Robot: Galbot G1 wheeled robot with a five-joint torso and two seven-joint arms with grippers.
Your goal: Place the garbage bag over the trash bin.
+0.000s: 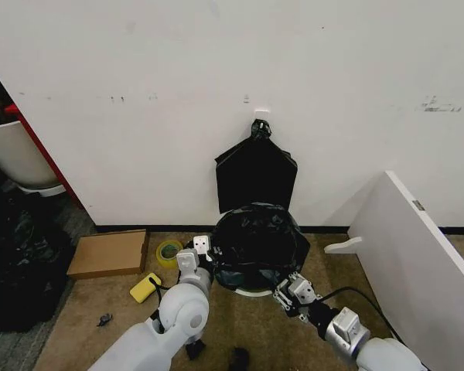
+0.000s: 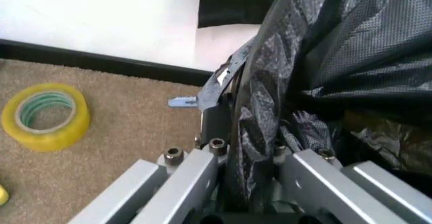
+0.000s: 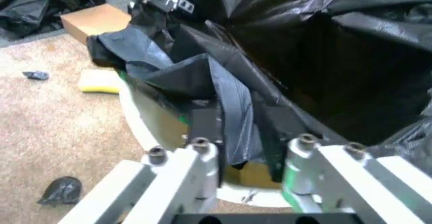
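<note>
Garbage bag (image 1: 257,236) pinched by left end effector (image 2: 248,183); right end effector (image 3: 246,155) closing on it.

Bare back-room or test corner of an office or lab, not a home. Scuffed white wall (image 1: 139,93) with black baseboard (image 1: 116,228), thin brown carpet (image 1: 100,309). Loose clutter on the floor: flat cardboard box (image 1: 108,253), yellow tape roll (image 1: 168,253), yellow sponge (image 1: 145,287). White panel (image 1: 417,247) stands at the right.

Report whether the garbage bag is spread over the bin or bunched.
Mostly spread: the garbage bag drapes the trash bin; its near edge is bunched at both grippers.
</note>
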